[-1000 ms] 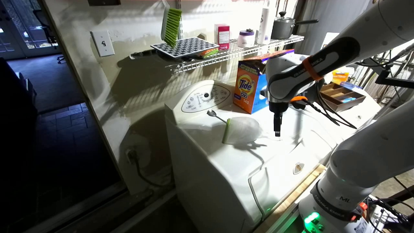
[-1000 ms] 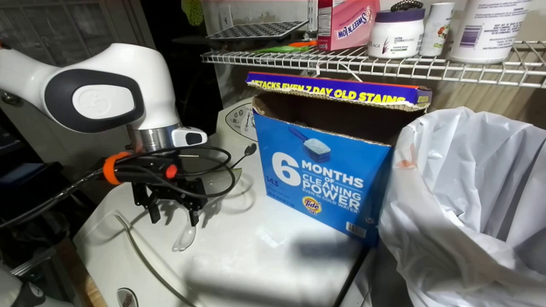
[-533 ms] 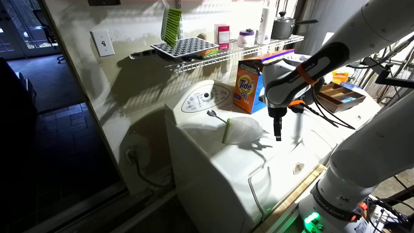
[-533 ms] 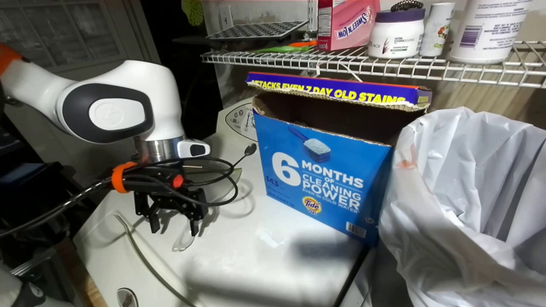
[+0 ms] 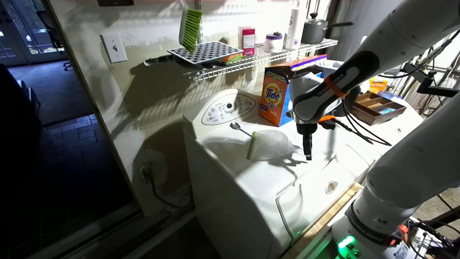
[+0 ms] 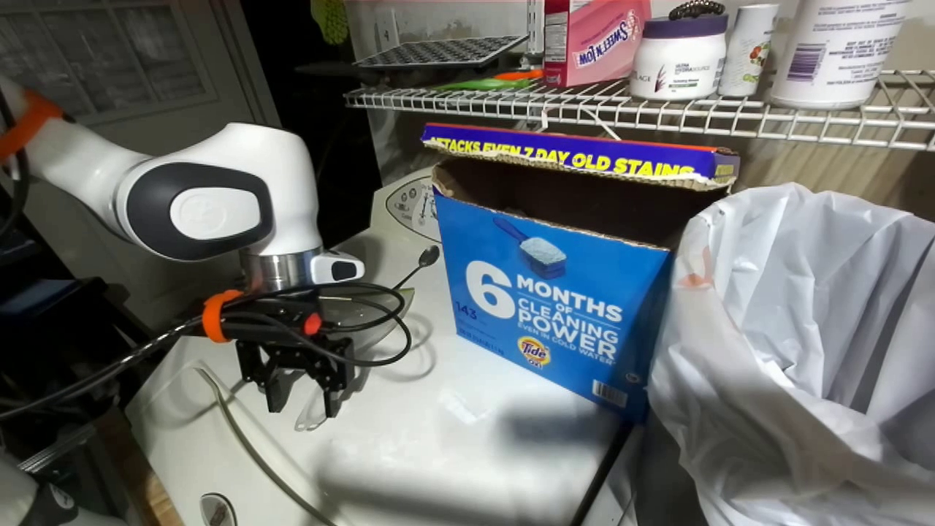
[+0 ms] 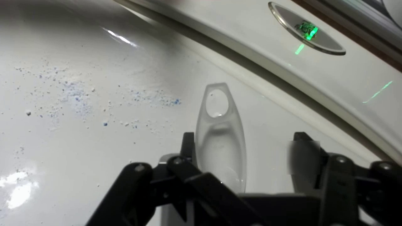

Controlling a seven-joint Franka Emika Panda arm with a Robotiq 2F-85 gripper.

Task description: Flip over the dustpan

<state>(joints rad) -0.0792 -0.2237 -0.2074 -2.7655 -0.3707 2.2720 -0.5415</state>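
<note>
"Lining up for a grasp of the dustpan [image 5: 271, 145] by its handle [image 7: 221, 141] looks like the step in hand. How do things stand?"

"It lies on the white laundry machine [image 5: 251, 180], handle pointing away from the control panel [image 5: 235, 115]. The gripper [image 6: 304, 408] holds nothing; its jaws are spread wide."

"Is it centred?"

"Not quite. In the wrist view one finger [image 7: 188, 146] shows just beside the handle, the other well apart. I'd even up the gaps first, so that squeezing doesn't shove the dustpan sideways."

"And the height?"

"I can't tell whether the gripper is level with the handle. Go low, pinch squarely, then lift before turning: smooth, clear plastic could twist in the pinch."

"Anything to dodge?"

"The dark spoon [image 6: 429, 256] by the green lip [image 5: 251, 145], and the Tide Ultra Oxi box [image 5: 273, 97] nearby. Give that green lip room to swing."
</note>
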